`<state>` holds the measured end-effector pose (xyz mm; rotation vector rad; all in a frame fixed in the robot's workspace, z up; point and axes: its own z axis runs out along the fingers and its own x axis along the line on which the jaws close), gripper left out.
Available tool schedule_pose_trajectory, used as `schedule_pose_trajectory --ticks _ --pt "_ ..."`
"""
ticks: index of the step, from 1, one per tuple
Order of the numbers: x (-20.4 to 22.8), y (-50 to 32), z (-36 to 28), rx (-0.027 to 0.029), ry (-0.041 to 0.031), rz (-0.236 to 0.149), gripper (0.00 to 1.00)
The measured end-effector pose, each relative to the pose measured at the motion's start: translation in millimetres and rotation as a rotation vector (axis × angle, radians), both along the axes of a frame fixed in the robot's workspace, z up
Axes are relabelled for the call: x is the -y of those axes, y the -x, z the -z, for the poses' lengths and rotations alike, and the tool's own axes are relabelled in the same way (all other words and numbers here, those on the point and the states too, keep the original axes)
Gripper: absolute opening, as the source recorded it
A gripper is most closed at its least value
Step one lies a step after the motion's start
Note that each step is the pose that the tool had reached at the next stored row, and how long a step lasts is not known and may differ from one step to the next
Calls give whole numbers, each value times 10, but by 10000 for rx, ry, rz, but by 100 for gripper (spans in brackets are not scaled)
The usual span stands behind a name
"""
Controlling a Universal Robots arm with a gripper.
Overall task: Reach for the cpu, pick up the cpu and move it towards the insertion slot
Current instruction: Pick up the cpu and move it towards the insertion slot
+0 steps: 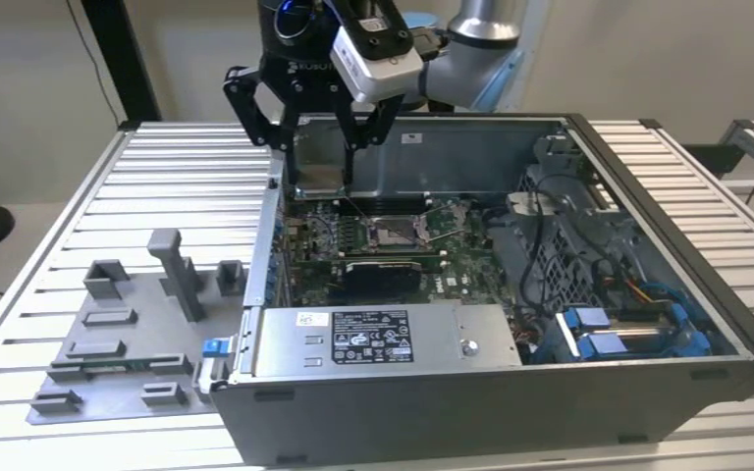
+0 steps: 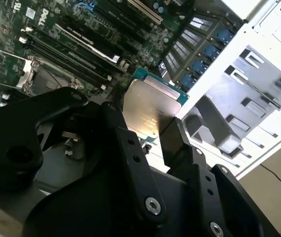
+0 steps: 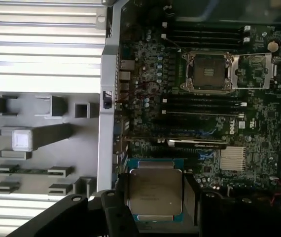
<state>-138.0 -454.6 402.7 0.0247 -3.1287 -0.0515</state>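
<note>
Hand (image 1: pixel 334 147) pinching the cpu (image 1: pixel 323 178), held above the case's far left corner, apart from the insertion slot (image 1: pixel 395 231).

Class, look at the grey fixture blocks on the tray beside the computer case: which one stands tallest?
The tall post near the fixture tray's middle; the blocks around it sit much lower.

I see the gripper (image 1: pixel 329 167) above the open case (image 1: pixel 509 392), seemingly holding the cpu (image 1: pixel 321 177).
</note>
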Motion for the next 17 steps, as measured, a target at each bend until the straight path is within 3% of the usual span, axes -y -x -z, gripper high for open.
schedule_pose_trajectory --ticks 17 --pt "-25 -376 0 0 0 0 0"
